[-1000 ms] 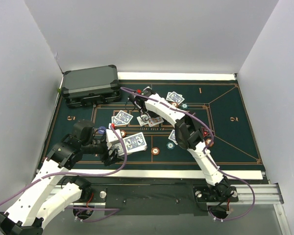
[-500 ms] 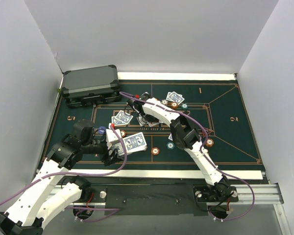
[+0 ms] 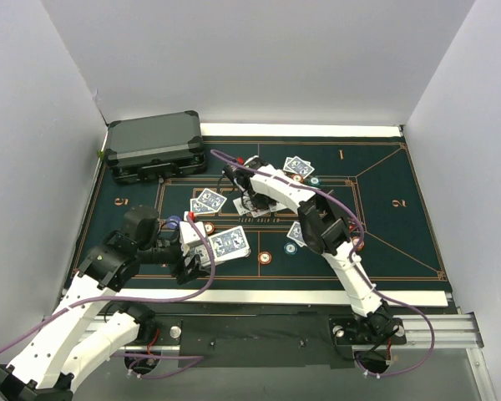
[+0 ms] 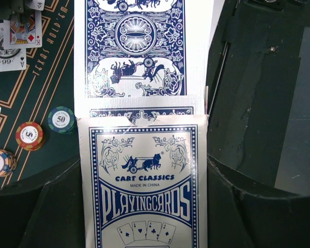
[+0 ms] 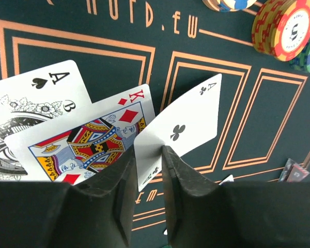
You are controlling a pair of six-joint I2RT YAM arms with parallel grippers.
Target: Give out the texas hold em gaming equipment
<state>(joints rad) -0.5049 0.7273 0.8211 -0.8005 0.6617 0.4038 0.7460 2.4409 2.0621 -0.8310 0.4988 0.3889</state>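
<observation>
Partly boxed deck (image 4: pixel 137 51) pokes from box (image 4: pixel 142 201) clamped by left gripper (image 3: pixel 189 259). Right gripper (image 5: pixel 144 170) pinches ace of clubs (image 5: pixel 183 121). Case (image 3: pixel 154 144) shut, mat's (image 3: pixel 392 242) far-left corner.

Robot lab test cell. Poker mat (image 3: pixel 392 234) lies on a bench boxed in by plain white panels (image 3: pixel 259 58) behind it and on both sides. Just past the mat's near edge is an aluminium extrusion rail (image 3: pixel 438 330), with the left arm (image 3: pixel 67 334) and right arm (image 3: pixel 351 267) mounted there. Purple cables (image 3: pixel 209 255) loop loose over the mat. Dark grey hard case (image 3: pixel 154 144) sits at the mat's far-left corner.
</observation>
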